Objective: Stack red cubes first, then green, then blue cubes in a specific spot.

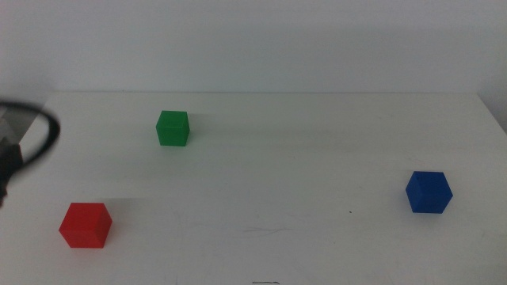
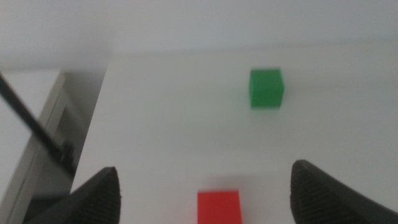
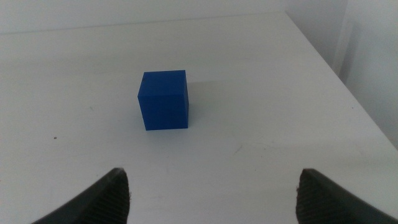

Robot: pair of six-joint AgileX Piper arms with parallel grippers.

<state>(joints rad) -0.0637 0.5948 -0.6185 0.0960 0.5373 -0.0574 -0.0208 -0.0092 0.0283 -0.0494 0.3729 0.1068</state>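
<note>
The red cube (image 1: pixel 85 225) sits near the front left of the white table, and the left wrist view shows the red cube (image 2: pixel 219 206) low between my left gripper's (image 2: pixel 208 196) open jaws. Farther back on the left stands the green cube (image 1: pixel 173 128), also seen ahead as the green cube (image 2: pixel 267 88) in the left wrist view. On the right side rests the blue cube (image 1: pixel 428 191). My right gripper (image 3: pixel 211 196) is open, with the blue cube (image 3: pixel 163 99) lying ahead of its jaws and apart from them.
A dark cable and part of the left arm (image 1: pixel 24 146) show at the left edge of the middle view. The table's left edge (image 2: pixel 93 124) and right edge (image 3: pixel 336 68) are close to the outer cubes. A faint scratch (image 1: pixel 265 230) marks the tabletop.
</note>
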